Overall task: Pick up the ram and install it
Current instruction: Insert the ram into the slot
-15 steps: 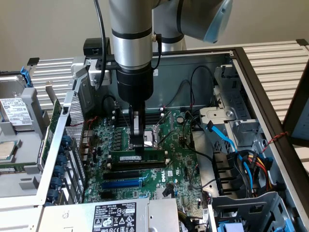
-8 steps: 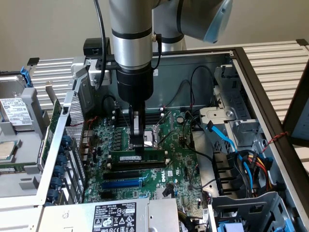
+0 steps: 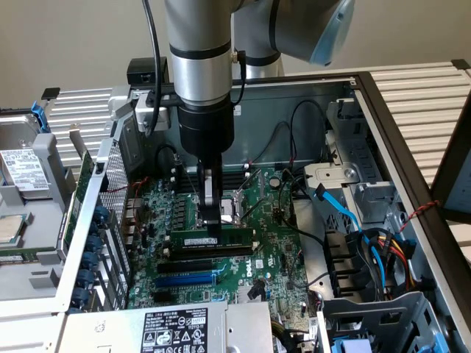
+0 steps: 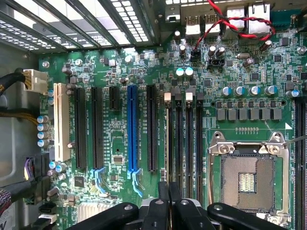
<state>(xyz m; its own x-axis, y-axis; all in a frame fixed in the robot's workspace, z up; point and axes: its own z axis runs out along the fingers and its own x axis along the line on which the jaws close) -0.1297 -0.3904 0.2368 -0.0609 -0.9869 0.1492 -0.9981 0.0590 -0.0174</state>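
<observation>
The ram (image 3: 213, 240) is a long green stick with a white label. It stands on edge across the motherboard (image 3: 272, 243), right over a long black memory slot (image 3: 208, 252). My gripper (image 3: 213, 229) comes straight down from above and is shut on the middle of the ram's top edge. I cannot tell whether the stick is seated in the slot. In the wrist view my gripper (image 4: 168, 191) shows its two black fingers (image 4: 162, 201) pressed close together above the row of black memory slots (image 4: 178, 139), with the ram edge-on between them.
A blue slot (image 4: 132, 129) and black expansion slots (image 4: 79, 127) lie beside the memory slots. The open CPU socket (image 4: 247, 179) sits on the other side. Blue cables (image 3: 346, 213) and drive cages fill the exterior view's right. The labelled power supply (image 3: 176, 331) is in front.
</observation>
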